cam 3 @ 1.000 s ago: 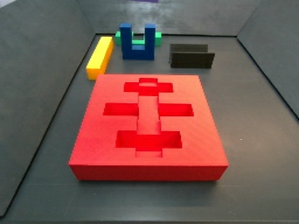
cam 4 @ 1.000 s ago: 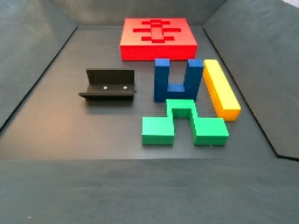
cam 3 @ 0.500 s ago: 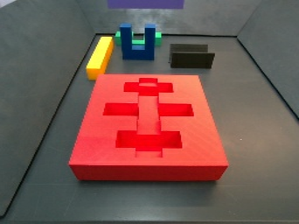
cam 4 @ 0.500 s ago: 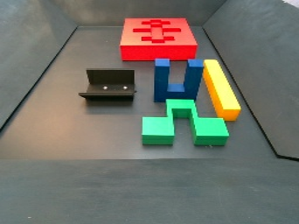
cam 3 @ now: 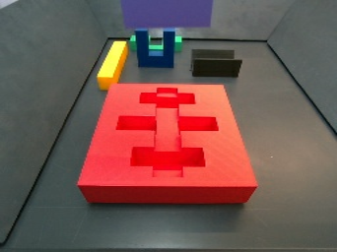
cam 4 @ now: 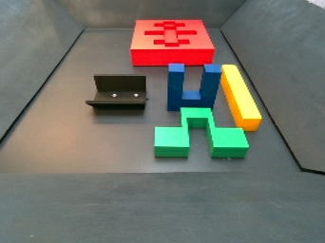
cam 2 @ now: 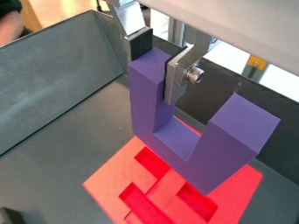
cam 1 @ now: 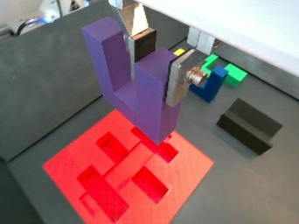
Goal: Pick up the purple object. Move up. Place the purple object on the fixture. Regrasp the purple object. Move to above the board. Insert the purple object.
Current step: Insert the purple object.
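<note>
In both wrist views my gripper [cam 1: 158, 66] [cam 2: 158, 63] is shut on one prong of the purple object [cam 1: 135, 83] [cam 2: 193, 131], a U-shaped block that hangs with its base down and prongs up. Straight below it lies the red board [cam 1: 87, 157] [cam 2: 122, 179] with its darker cutouts. In a side view only the block's lower part [cam 3: 168, 12] shows at the upper edge, above the far end of the board [cam 3: 168, 138]; the fingers are out of that frame. The black fixture [cam 3: 216, 64] [cam 4: 118, 93] [cam 1: 249, 125] stands bare beside the board [cam 4: 174, 40].
A blue U-shaped block [cam 4: 191, 85] [cam 3: 158, 49] stands upright near a yellow bar [cam 4: 240, 95] [cam 3: 112, 63] and a green piece [cam 4: 200, 133]. Dark walls slope up around the floor on all sides.
The purple object has come down into the side view: barely a sliver of it a second ago, a thin band half a second ago, a taller patch now. Everything on the floor is unmoved.
</note>
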You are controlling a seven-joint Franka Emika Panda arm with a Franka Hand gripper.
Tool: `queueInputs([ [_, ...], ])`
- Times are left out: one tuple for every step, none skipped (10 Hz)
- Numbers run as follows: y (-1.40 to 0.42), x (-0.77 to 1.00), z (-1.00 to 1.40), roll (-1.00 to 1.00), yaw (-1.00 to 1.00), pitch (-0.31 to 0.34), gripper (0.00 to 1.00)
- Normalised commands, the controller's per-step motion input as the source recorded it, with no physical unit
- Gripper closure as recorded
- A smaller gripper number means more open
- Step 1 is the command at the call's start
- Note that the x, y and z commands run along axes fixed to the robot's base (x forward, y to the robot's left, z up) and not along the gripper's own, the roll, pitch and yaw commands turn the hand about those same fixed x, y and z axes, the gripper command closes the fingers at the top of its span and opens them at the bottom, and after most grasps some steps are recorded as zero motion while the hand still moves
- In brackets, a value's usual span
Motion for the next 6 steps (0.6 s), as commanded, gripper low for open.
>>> queueInputs([
  [-0.45,0.16,-0.20,0.01,0.17,-0.100,1.00],
  [-0.41,0.16,-0.21,0.00,0.14,-0.127,1.00],
  [-0.40,0.15,-0.22,0.00,0.13,-0.127,1.00],
  [-0.40,0.16,-0.19,0.01,0.11,-0.114,1.00],
  [-0.37,0.12,-0.21,0.11,0.06,-0.074,1.00],
  [-0.34,0.08,-0.32,0.14,0.00,-0.066,1.00],
])
